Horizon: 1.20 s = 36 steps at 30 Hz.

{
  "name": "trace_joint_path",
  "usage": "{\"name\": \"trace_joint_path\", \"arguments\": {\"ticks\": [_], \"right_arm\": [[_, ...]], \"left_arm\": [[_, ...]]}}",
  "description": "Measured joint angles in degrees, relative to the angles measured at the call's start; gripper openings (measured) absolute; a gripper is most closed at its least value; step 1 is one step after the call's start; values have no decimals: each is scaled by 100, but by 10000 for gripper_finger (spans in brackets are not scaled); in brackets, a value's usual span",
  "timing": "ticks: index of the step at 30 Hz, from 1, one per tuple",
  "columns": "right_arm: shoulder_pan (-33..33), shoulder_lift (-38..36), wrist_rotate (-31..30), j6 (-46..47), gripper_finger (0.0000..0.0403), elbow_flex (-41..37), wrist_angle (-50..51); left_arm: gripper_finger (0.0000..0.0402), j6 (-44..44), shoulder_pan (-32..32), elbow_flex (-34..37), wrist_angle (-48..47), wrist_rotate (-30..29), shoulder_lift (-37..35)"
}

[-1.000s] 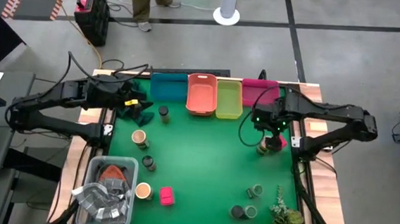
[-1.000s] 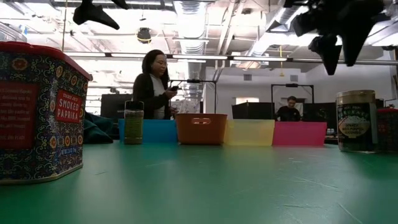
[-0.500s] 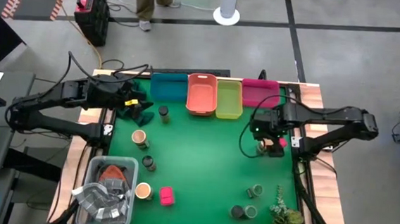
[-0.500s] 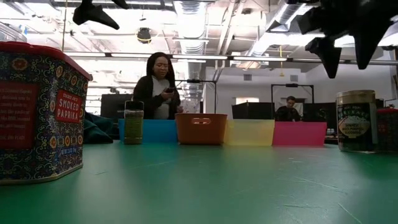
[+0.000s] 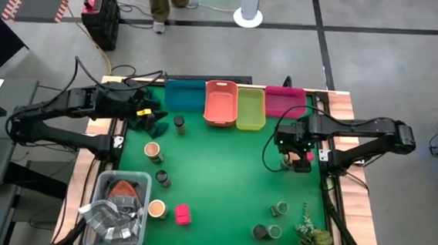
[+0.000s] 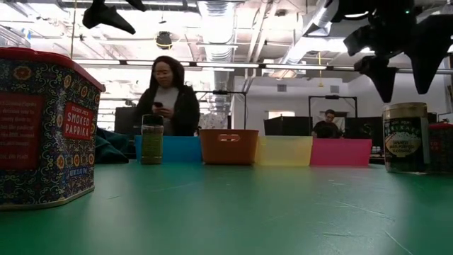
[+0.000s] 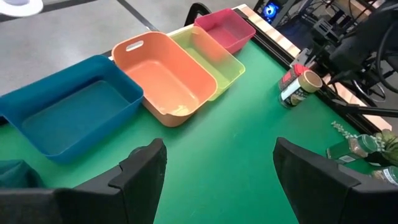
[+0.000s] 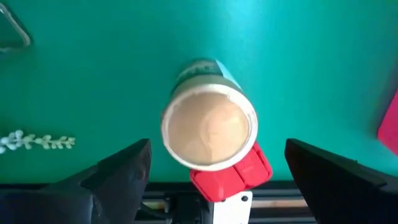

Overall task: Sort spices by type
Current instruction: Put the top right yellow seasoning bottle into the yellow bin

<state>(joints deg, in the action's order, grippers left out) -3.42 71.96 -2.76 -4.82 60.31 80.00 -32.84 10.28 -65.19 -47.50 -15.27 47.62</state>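
My right gripper (image 5: 295,145) hangs open, pointing down, over a tan-topped cylinder (image 8: 208,130) that stands upright beside a red box (image 8: 231,175) near the table's right edge. Its fingers (image 8: 121,174) stand on either side of the cylinder and above it, touching nothing; the low view shows the gripper (image 6: 396,53) above the jar (image 6: 405,138). My left gripper (image 7: 221,155) waits open at the far left (image 5: 146,113). Other spices stand on the green mat: a dark-lidded jar (image 5: 179,123), a tan-topped cylinder (image 5: 153,150), a pink box (image 5: 182,214) and green-topped jars (image 5: 278,210).
Four trays line the far edge: blue (image 5: 184,95), orange (image 5: 220,103), yellow-green (image 5: 251,109) and pink (image 5: 284,100). A clear tub of grey packets (image 5: 116,208) sits at the near left, a plant sprig (image 5: 313,233) at the near right. A person stands beyond the table (image 6: 166,99).
My right gripper has moved a little toward the table's near and right edges and come down somewhat, so that it now hangs over the tan-topped cylinder and red box. The person behind the table has shifted sideways.
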Motion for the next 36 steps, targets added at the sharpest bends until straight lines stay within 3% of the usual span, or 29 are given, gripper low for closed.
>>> {"name": "trace_joint_path", "arguments": {"ticks": [14, 31, 36], "right_arm": [[70, 19, 310, -39, 400, -8, -299], [330, 39, 251, 59, 399, -1046, -951], [341, 37, 249, 179, 369, -1187, -1261]], "left_arm": [[284, -12, 0, 0, -146, -4, 0], [284, -20, 0, 2, -311, -6, 0], [284, -19, -1, 2, -314, -4, 0]]}}
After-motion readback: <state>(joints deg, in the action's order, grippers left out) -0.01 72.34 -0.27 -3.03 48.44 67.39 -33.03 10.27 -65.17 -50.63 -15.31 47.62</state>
